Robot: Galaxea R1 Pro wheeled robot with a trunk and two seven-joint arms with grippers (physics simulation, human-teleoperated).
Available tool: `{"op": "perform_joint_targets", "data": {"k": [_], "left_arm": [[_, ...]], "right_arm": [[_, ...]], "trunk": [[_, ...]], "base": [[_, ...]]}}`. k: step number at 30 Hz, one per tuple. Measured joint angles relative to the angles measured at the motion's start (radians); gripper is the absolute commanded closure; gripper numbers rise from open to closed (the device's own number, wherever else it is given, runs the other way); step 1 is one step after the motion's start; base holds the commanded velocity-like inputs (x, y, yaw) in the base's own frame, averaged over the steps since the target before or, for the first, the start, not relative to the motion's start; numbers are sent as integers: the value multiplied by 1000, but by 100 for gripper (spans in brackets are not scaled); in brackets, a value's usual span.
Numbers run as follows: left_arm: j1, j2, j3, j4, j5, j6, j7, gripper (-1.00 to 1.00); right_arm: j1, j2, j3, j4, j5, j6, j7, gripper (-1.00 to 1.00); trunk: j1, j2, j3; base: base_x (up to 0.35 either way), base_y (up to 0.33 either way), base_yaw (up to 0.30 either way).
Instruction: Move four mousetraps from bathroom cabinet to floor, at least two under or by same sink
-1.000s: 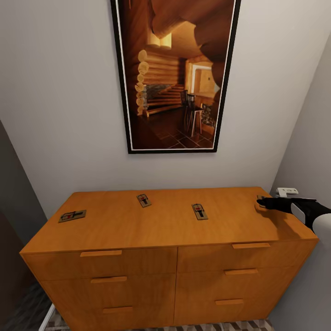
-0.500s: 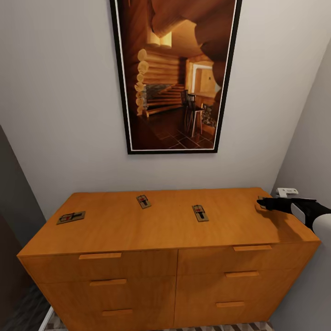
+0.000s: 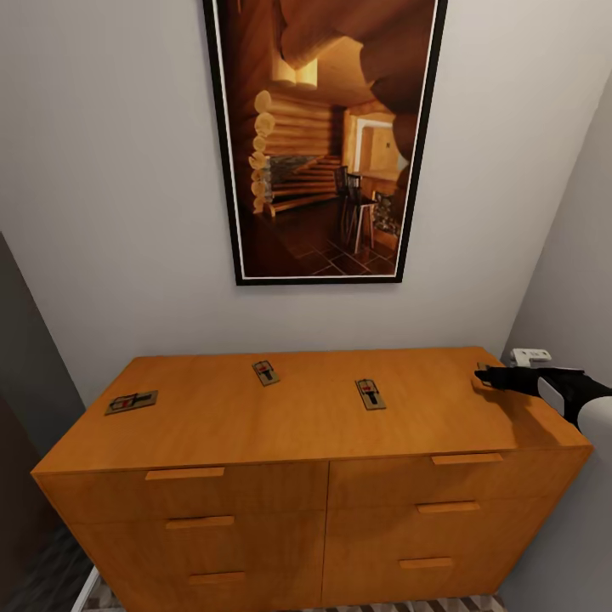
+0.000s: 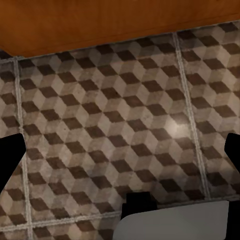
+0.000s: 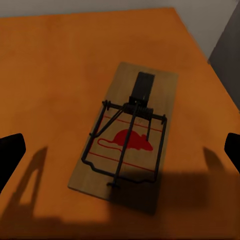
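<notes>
**Closing on the far-right mousetrap**

The left end effector (image 4: 122, 150) hangs low over the bathroom floor (image 4: 115, 110), fingers spread wide and empty. On the cabinet (image 3: 306, 425) top, the right end effector (image 3: 486, 375) hovers spread wide over the rightmost mousetrap (image 5: 127, 135). Best to descend squarely, straddle the board's long edges, and pinch wood, not wire. Three more mousetraps (image 3: 370, 392) lie further left.

Four mousetraps lie on one orange-brown cabinet (image 3: 306, 425): one at the left end (image 3: 133, 401), two toward the middle (image 3: 266, 371) (image 3: 370, 393), and a fourth at the right end (image 3: 484, 374), partly hidden. The cabinet front shows six drawers. One framed picture (image 3: 323, 136) hangs above.
</notes>
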Motion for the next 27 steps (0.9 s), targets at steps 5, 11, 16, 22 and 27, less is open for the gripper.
{"op": "perform_joint_targets", "data": {"k": [5, 11, 16, 22, 27], "left_arm": [[0, 0, 0, 0, 0, 0, 0, -100], [0, 0, 0, 0, 0, 0, 0, -100], [0, 0, 0, 0, 0, 0, 0, -100], [0, 0, 0, 0, 0, 1, 0, -100], [0, 0, 0, 0, 0, 0, 0, -100]], "right_arm": [[3, 1, 0, 0, 0, 0, 0, -100], [4, 2, 0, 0, 0, 0, 0, -100], [5, 3, 1, 0, 0, 0, 0, -100], [5, 4, 1, -1, 0, -1, -2, -100], [5, 5, 1, -1, 0, -1, -20, -100]], "trunk": [[0, 0, 0], [0, 0, -1], [0, 0, -3], [0, 0, -4], [0, 0, -5]], "base": [[0, 0, 0], [0, 0, 0], [0, 0, 0], [0, 0, 0], [0, 0, 0]]}}
